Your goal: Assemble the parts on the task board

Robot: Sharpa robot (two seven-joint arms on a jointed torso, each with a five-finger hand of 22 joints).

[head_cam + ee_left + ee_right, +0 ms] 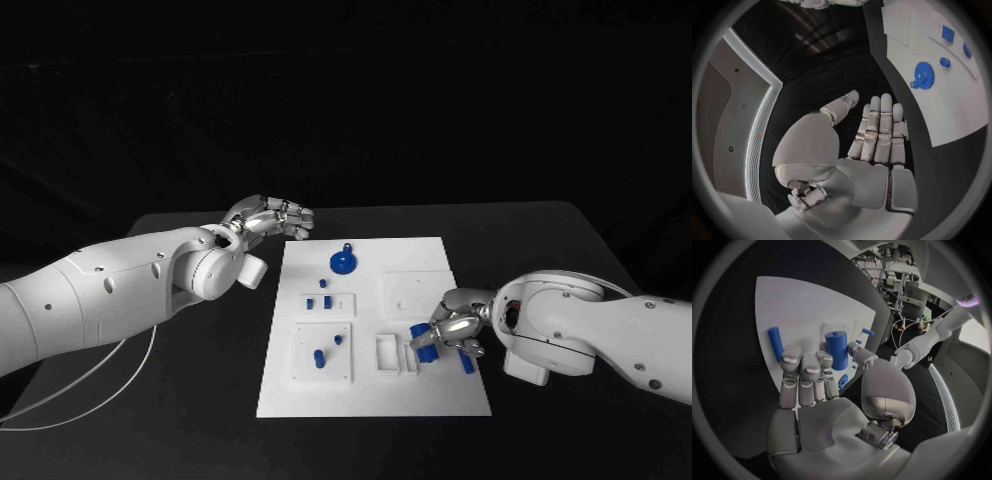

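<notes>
Right hand [450,335] sits low over near-right part of the task board [433,255], fingers curled w/ a blue cylinder [836,349] pinched between thumb and fingers. Blue rod [775,342] lies flat on board just beside its fingertips. Left hand [270,217] is off board's far-left corner above the black table [534,240], fingers straight and close together, holding nothing. Blue gear [343,262] lies on board's far section, small blue pegs [327,299] mid-left.

open bench, crowded board
bare bench [173,400] flanks the task board [433,395]; blue gear [343,262] blocks its far left, right robot hand [450,335] its right side.
</notes>
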